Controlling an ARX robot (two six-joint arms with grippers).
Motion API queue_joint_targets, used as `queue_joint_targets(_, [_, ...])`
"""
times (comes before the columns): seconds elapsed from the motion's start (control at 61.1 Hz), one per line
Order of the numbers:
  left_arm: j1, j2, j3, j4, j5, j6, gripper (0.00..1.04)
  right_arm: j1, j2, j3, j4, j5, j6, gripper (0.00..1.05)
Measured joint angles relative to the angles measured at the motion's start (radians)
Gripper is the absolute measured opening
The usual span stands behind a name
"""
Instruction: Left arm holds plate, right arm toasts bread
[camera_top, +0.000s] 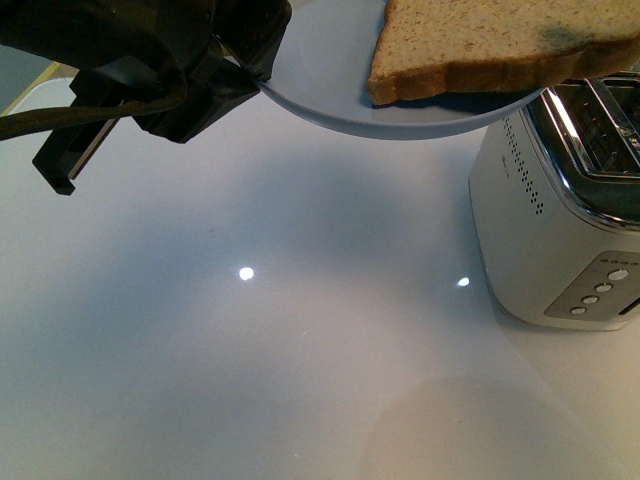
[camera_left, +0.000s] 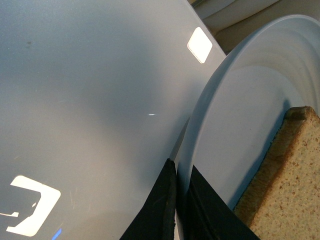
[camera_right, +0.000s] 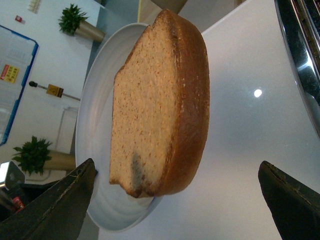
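Note:
My left gripper (camera_top: 262, 72) is shut on the rim of the pale blue-white plate (camera_top: 330, 70) and holds it in the air at the top of the front view. The bread (camera_top: 500, 40), a light-brown slice with darker crust, lies on the plate and overhangs its right edge. In the left wrist view my black fingers (camera_left: 165, 200) pinch the plate rim (camera_left: 210, 115), with the bread (camera_left: 285, 180) beside them. In the right wrist view my right gripper (camera_right: 175, 200) is open, its fingers wide on either side of the bread (camera_right: 160, 100) and the plate (camera_right: 100, 130), not touching them.
A white toaster (camera_top: 560, 220) with chrome top and buttons stands on the white table (camera_top: 250, 350) at the right, just under the plate's right edge. Its chrome slot edge shows in the right wrist view (camera_right: 300, 50).

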Motion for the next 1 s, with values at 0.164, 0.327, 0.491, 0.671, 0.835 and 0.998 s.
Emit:
queue_joint_targets(0.164, [0.003, -0.003, 0.0, -0.005, 0.01, 0.0, 0.03, 0.012, 0.048, 0.011, 0.009, 0.02, 0.005, 0.74])
queue_joint_targets(0.327, [0.006, -0.01, 0.0, -0.005, 0.011, 0.0, 0.03, 0.014, 0.05, 0.015, 0.01, 0.022, 0.006, 0.44])
queue_joint_targets(0.491, [0.006, -0.01, 0.0, -0.005, 0.015, 0.001, 0.03, 0.014, 0.049, 0.018, 0.009, 0.022, 0.007, 0.16])
queue_joint_targets(0.671, [0.009, -0.011, 0.0, -0.005, 0.02, 0.001, 0.03, 0.013, 0.04, 0.035, -0.01, 0.024, 0.005, 0.02])
queue_joint_targets(0.835, [0.015, -0.015, 0.0, -0.005, 0.027, 0.001, 0.03, 0.003, -0.016, 0.069, -0.053, 0.034, -0.024, 0.02])
queue_joint_targets(0.998, [0.022, -0.021, -0.008, 0.003, 0.029, 0.0, 0.03, -0.051, -0.108, 0.161, -0.14, 0.039, -0.079, 0.02])
